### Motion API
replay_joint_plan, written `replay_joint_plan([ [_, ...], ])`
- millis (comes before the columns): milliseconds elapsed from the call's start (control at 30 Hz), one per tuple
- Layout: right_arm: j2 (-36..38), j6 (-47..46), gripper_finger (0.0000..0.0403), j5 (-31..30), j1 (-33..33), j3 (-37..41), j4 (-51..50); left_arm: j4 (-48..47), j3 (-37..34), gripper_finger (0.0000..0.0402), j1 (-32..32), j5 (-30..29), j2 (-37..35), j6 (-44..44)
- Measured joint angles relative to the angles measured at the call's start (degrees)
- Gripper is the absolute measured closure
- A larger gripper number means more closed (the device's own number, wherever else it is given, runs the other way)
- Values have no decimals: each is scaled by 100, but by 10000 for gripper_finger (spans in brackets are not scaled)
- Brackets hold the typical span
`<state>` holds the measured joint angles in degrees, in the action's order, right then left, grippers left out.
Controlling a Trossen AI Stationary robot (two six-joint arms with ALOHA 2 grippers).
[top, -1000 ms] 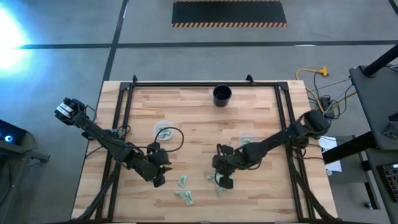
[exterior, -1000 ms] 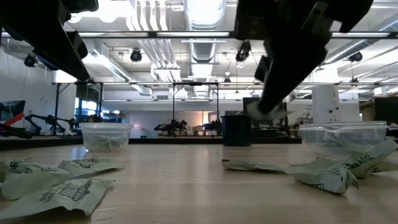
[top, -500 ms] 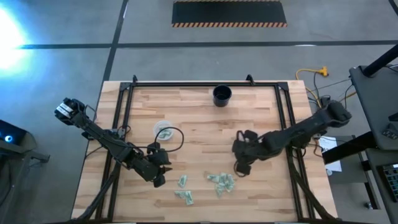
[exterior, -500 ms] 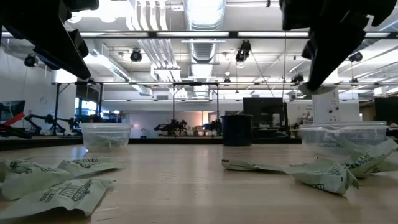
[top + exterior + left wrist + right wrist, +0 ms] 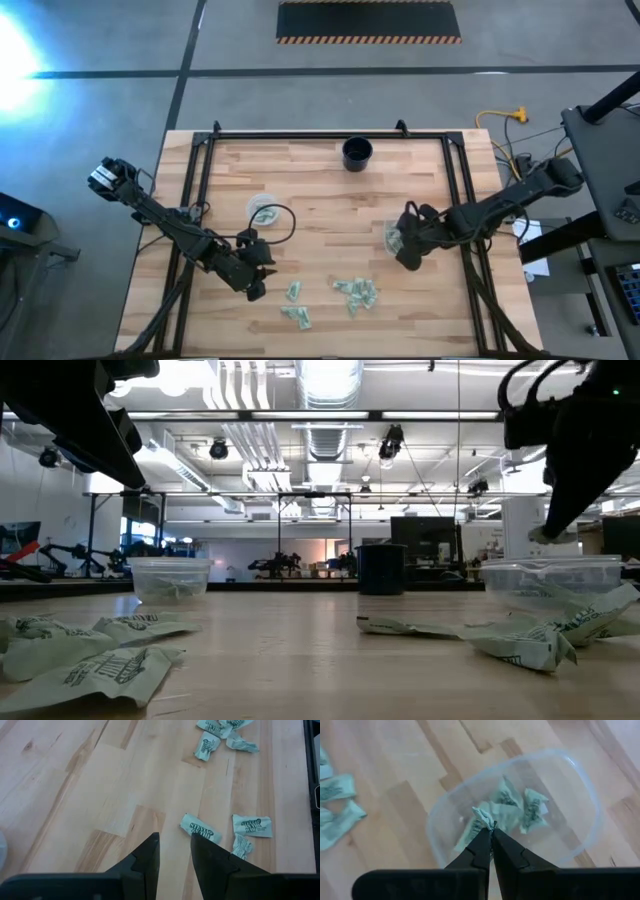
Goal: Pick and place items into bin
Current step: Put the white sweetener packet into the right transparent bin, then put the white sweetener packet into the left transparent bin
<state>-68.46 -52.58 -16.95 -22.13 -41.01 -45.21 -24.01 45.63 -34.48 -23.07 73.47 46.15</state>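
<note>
Surface: pale wood-plank table [image 5: 320, 200] with a black frame, on grey floor. Room: open hall with ceiling ducts and lamps.

Right gripper [image 5: 491, 831]: fingers pinched together on one pale green packet [image 5: 482, 815], held above the clear tub [image 5: 397, 232] at 3 o'clock, which holds more packets.

Left gripper [image 5: 175, 837]: parted a little, empty, above bare wood at 7 o'clock.

Loose packets [image 5: 355, 291]: scattered at 6 o'clock.

Second clear tub [image 5: 263, 210]: 9 o'clock.

Dark cup [image 5: 357, 153]: 12 o'clock.

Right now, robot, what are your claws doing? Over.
Right end effector shut on a packet, above the clear tub. Left end effector part open, empty, near loose packets. Nothing in the way.
</note>
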Motion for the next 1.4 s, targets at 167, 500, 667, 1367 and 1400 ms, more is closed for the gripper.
replay_joint_plan([
  [167,102,-257,378,-135,0,251,249,0,0,308,0,0,0,1],
  [500,95,-43,305,-168,0,164,269,-60,-2,308,2,272,0,-23],
  [667,98,314,289,-141,-75,-2,475,-837,-28,308,-23,1511,0,58],
  [1367,82,716,317,-126,-90,-55,1858,-1336,-595,308,39,1567,321,3745],
  [1400,81,746,318,-126,-90,-55,1866,-1213,-595,305,39,1565,319,3718],
])
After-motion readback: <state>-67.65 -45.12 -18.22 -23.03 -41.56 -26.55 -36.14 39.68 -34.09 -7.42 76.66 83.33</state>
